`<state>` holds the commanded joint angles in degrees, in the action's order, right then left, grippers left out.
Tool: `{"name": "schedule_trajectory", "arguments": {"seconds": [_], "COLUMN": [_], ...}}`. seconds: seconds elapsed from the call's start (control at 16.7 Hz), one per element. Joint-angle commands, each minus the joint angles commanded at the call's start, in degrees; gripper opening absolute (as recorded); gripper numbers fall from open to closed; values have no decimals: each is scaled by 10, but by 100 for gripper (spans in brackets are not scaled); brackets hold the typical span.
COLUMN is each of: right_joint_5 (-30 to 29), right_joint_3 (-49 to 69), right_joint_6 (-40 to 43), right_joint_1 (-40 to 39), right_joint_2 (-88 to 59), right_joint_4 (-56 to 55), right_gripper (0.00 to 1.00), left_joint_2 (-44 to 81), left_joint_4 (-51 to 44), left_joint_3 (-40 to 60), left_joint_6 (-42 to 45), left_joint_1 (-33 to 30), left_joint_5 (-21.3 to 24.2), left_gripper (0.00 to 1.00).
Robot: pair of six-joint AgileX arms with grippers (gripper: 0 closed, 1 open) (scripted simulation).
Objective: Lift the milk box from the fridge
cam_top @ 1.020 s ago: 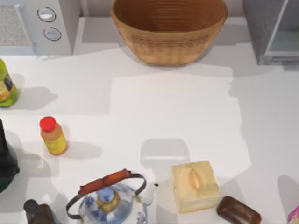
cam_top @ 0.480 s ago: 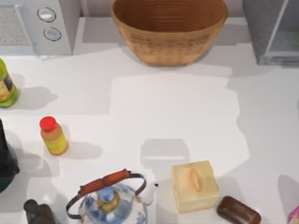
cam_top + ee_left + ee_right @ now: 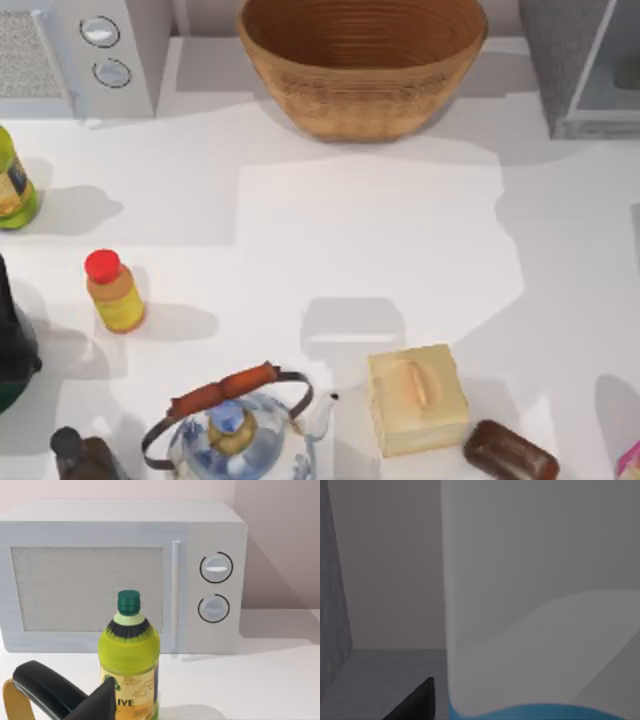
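The milk box (image 3: 540, 600) stands inside the fridge (image 3: 580, 70) at the table's far right corner, close before the right tool; whether that tool is apart or together cannot be told. The carton is probably light, smooth and crushable, best pinched gently across its flat sides.

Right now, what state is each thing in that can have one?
fridge: open at the table's far right corner.
milk box: upright inside the fridge, close before the right wrist camera.
microwave: door shut.
green-capped bottle: upright, capped.
red-capped bottle: upright, capped.
kettle: upright, lid on.
basket: upright.
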<state>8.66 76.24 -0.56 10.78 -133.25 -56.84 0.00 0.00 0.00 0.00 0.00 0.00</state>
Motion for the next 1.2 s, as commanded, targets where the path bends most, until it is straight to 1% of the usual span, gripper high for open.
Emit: {"name": "schedule_trajectory", "arguments": {"seconds": [0.24, 1.02, 1.08, 1.2], "right_joint_5": [0, 0, 0, 0], "right_joint_3": [1, 1, 1, 1], "right_joint_6": [0, 0, 0, 0], "right_joint_1": [0, 0, 0, 0], "right_joint_2": [0, 0, 0, 0], "right_joint_4": [0, 0, 0, 0], "right_gripper": [100, 2, 0, 0], "left_joint_2": [0, 0, 0, 0], "left_joint_4": [0, 0, 0, 0], "left_joint_3": [0, 0, 0, 0], "left_joint_6": [0, 0, 0, 0], "left_joint_1": [0, 0, 0, 0], "left_joint_5": [0, 0, 0, 0], "left_gripper": [100, 100, 100, 100]}}
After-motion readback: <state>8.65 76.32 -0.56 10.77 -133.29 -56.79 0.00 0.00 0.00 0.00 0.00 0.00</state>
